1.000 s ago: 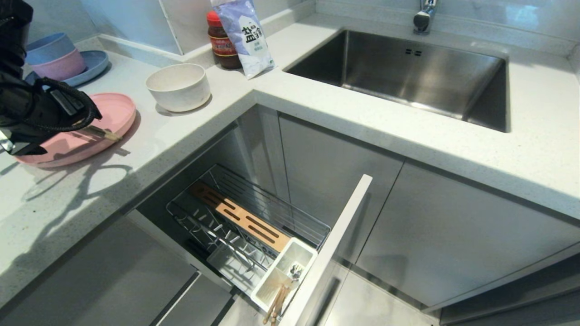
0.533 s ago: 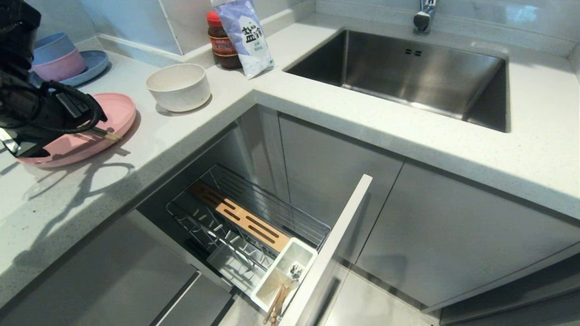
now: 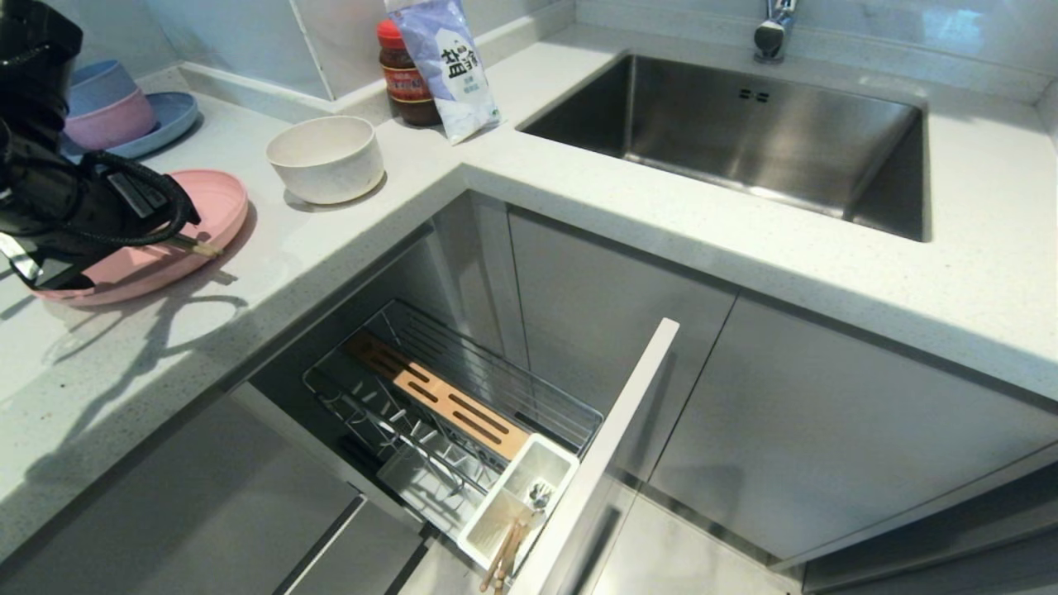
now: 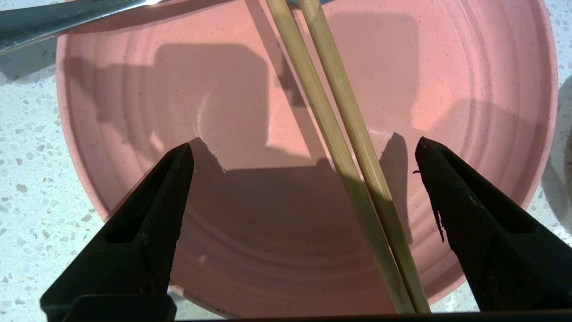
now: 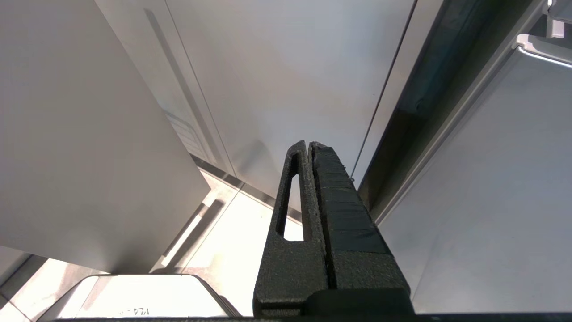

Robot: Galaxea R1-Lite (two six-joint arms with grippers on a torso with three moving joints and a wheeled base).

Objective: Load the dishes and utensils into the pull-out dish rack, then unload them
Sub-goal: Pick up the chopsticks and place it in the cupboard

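My left gripper (image 4: 304, 147) hangs open just above the pink plate (image 4: 134, 112), which lies on the counter at the far left (image 3: 219, 207). A pair of wooden chopsticks (image 4: 339, 134) lies across the plate between the fingers, nearer one of them and touching neither; one end pokes out past the wrist (image 3: 202, 246). A silver metal handle (image 4: 53, 20) crosses the plate's rim. The off-white bowl (image 3: 325, 157) stands beside the plate. The dish rack (image 3: 430, 388) is pulled out below; its white cup (image 3: 517, 496) holds wooden sticks (image 3: 502, 560) and something silver (image 3: 541, 496). My right gripper (image 5: 309, 145) is shut, empty.
Blue and pink bowls (image 3: 103, 107) are stacked on a blue plate (image 3: 169, 116) at the back left. A red-lidded jar (image 3: 405, 78) and a white bag (image 3: 450, 66) stand by the wall. The sink (image 3: 744, 132) lies to the right. The rack's front panel (image 3: 612, 438) juts out.
The left wrist has crept slightly to the right over the pink plate. The plate, chopsticks, bowl and rack lie as before.
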